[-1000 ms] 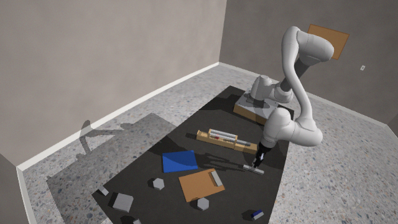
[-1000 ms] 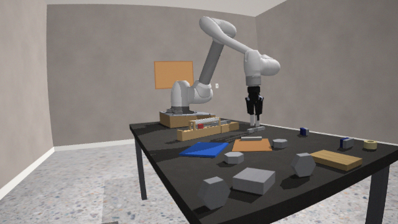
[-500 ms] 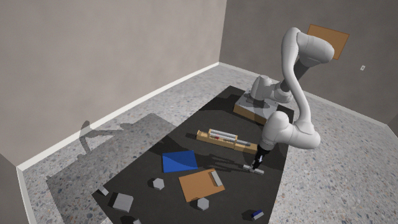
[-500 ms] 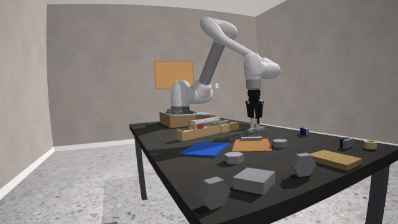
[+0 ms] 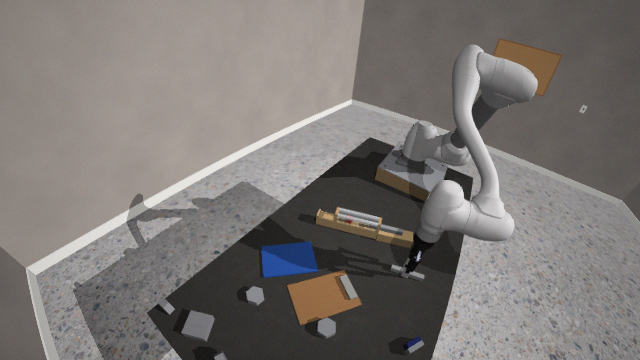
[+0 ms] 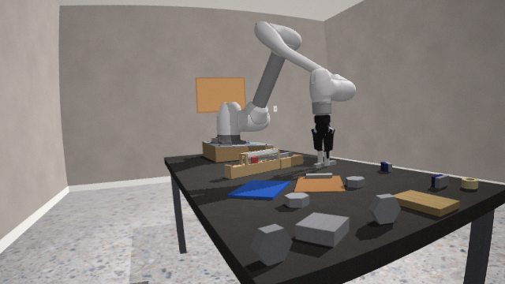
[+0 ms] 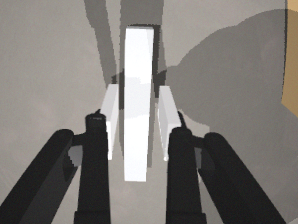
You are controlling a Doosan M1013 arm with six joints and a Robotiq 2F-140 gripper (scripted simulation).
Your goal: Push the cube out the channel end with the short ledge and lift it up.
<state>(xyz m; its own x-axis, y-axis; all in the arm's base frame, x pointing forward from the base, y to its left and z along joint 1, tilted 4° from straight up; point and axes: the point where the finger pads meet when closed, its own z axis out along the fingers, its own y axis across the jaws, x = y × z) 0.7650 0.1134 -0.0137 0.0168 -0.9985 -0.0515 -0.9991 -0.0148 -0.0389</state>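
Pale grey bar [image 7: 137, 106]: flat on the surface [image 5: 380, 320], lying directly between the fingers, long axis running straight ahead along the gap. Fingers part-open, straddling the bar, gripping nothing yet.

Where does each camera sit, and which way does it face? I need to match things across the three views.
Top: high beyond the far end of the table, looking down its length to the base; whole arm and gripper show.
Exterior: low beyond the table's far end, facing the base; whole arm shows.
Wrist: on the arm's wrist, looking down between the fingers at a pale bar; only the fingers show.
Shared: top and exterior both show the channel, the blue sheet and the bar under the gripper.
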